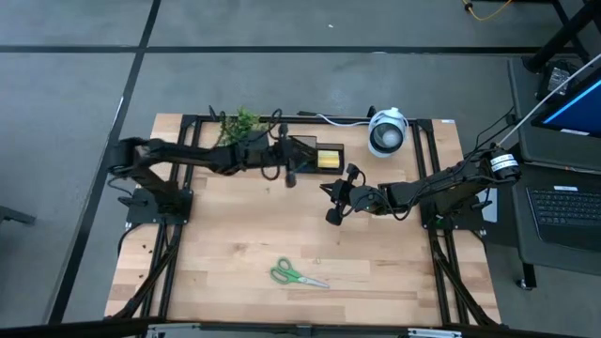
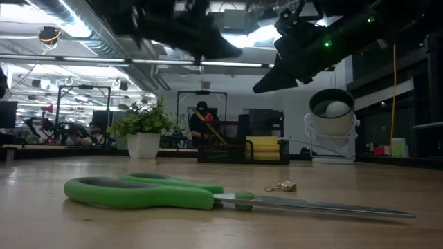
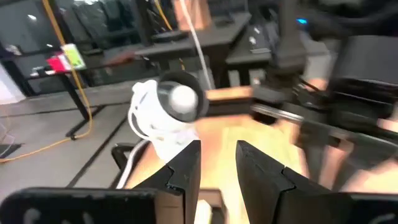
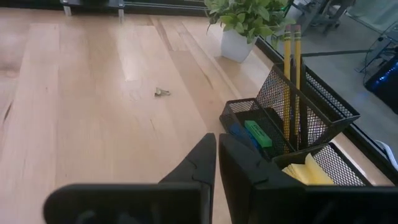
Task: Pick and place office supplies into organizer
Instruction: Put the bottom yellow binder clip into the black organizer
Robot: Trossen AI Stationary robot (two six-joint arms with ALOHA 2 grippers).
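From above, the black organizer (image 1: 316, 156) sits near the far edge of the wooden table (image 1: 235, 253), with a yellow sticky-note pad (image 1: 328, 160) in its lower section. The left gripper (image 1: 290, 171) hovers at the organizer's near-left corner. The right gripper (image 1: 335, 202) hangs over the table a little nearer the camera side than the organizer, and nothing is in it. The green-handled scissors (image 1: 297, 275) lie flat on the table, well apart from the organizer toward the near edge. A potted plant (image 1: 239, 123) stands just left of the organizer and a round white-and-grey device (image 1: 386, 131) stands to its right.

At table height, the scissors (image 2: 173, 194) fill the foreground and a small metal clip (image 2: 280, 187) lies just beyond their blades. The organizer (image 2: 239, 149) stands far behind them, between the plant (image 2: 142, 128) and the device (image 2: 332, 124).

The left wrist view shows the left gripper's fingers (image 3: 186, 168) apart with a clear gap and nothing between them, the device (image 3: 174, 109) beyond.

In the right wrist view, the right gripper's fingers (image 4: 199, 165) are nearly together and hold nothing. Just ahead stands the organizer (image 4: 292, 118): two pencils (image 4: 291, 74) upright in its taller section, a green piece (image 4: 257, 133) and a blue piece (image 4: 238, 134) in the lower one, the sticky-note pad (image 4: 305, 171) in another.
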